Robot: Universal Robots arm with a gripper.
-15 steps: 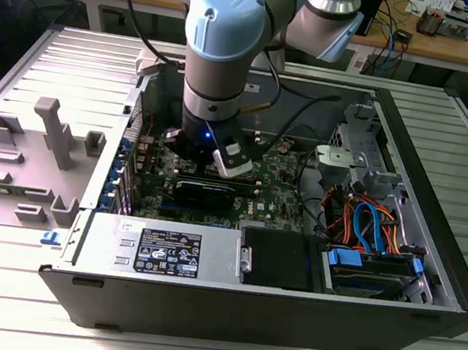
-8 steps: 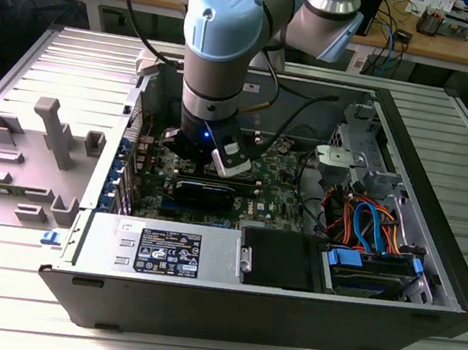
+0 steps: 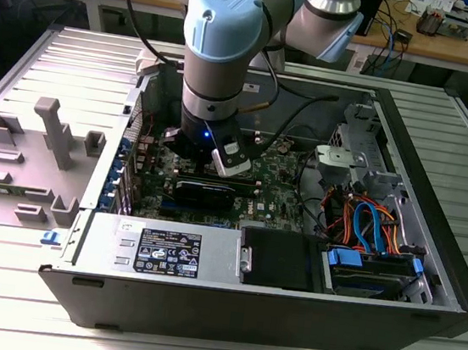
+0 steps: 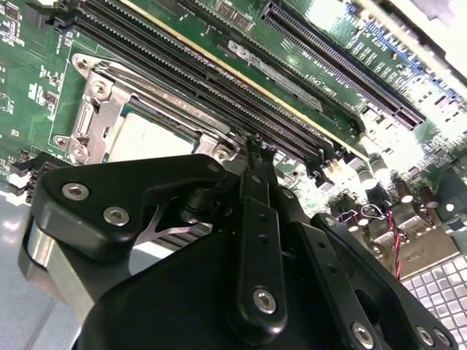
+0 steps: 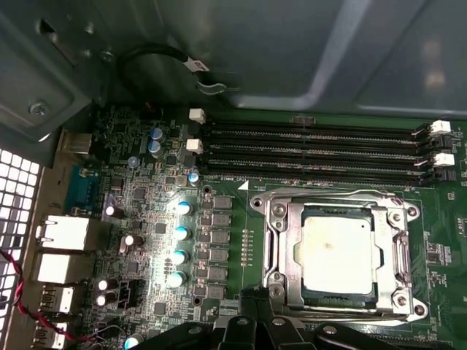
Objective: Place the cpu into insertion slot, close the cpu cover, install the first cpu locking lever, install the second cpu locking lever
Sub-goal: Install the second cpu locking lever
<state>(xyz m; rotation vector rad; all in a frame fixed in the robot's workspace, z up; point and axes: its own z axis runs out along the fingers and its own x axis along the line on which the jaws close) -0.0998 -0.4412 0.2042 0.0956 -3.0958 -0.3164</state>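
Observation:
The cpu, a dull silver square, lies in the insertion slot on the green board. The cpu cover is folded down flat around it, and the chip shows through its window. Thin lever rods run along two opposite sides of the socket; I cannot tell whether they are hooked. My gripper hangs shut with nothing in it at the socket's edge, close beside a bank of memory slots. In the second wrist view the gripper stands beside the cpu. In the exterior view the gripper reaches down into the open case.
Long black memory slots run past the socket. A row of capacitors and the rear ports stand close by. The power supply, the drive cage with orange and blue cables and the case walls hem in the board.

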